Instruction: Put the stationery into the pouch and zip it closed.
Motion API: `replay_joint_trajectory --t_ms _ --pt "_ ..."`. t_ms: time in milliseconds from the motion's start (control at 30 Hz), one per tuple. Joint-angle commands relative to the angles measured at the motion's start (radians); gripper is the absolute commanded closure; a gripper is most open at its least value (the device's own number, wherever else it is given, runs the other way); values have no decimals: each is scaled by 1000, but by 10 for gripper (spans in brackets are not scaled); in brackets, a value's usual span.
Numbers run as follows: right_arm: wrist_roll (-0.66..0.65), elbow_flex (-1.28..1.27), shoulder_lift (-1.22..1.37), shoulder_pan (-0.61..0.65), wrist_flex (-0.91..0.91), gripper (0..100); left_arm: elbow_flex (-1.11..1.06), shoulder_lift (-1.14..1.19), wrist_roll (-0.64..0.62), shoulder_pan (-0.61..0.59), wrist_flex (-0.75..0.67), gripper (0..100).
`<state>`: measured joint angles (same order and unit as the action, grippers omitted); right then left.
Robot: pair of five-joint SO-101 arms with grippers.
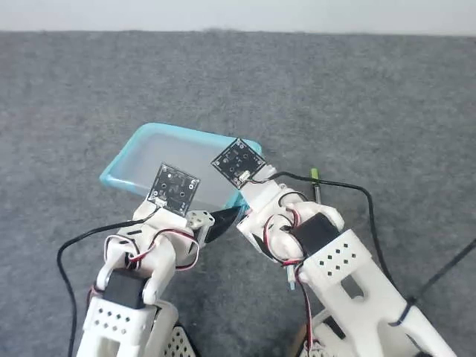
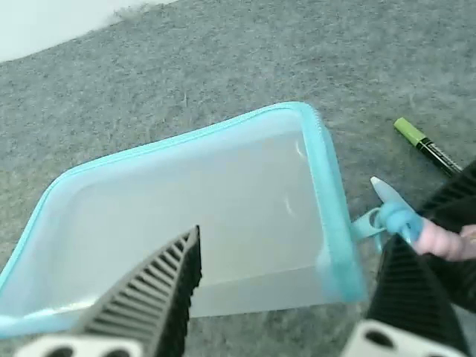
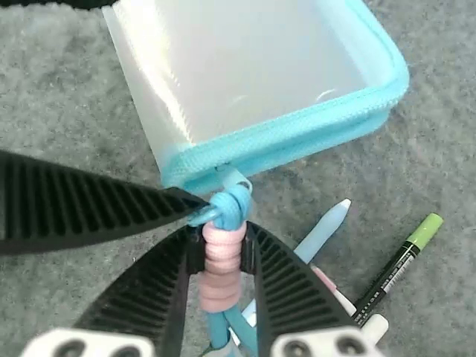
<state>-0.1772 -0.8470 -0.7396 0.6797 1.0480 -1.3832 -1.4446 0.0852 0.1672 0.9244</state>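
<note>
Grey, felt-like table cover, with a pale strip of wall along the far edge.

High view: translucent pouch with a turquoise zip border, lying flat mid-table, nothing visible inside. Left arm and right arm meeting at its near corner. Green-capped marker on the cover just beside the right arm.

Left wrist view: left gripper spread wide and holding nothing, one jaw over the pouch's face, the other just off its corner, beside the zip pull, a blue loop with pink beads.

Right wrist view: right gripper clamped on the pink beads of the zip pull, at the pouch corner. Zip seemingly closed along the visible border. Pale blue pen and green-capped marker lying outside the pouch, near the pull, with more pen ends partly hidden under the jaws.

Likely step: opening the zip, judging by the stationery outside. Best done by pinning the pouch face with the free gripper, then drawing the pull along the border, low and in line with the teeth, not upward. Otherwise, risk of dragging the light pouch or slipping off the smooth beads.
</note>
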Motion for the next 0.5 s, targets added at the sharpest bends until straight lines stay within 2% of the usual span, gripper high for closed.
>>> replay_joint_trajectory --t_ms 0,300,467 --pt "12 21 -51 7 13 992 7 18 -9 5 -46 647" --pt "5 114 -51 -42 64 992 -21 18 15 5 -46 647" --pt "3 120 -39 -62 62 992 16 11 23 5 28 648"
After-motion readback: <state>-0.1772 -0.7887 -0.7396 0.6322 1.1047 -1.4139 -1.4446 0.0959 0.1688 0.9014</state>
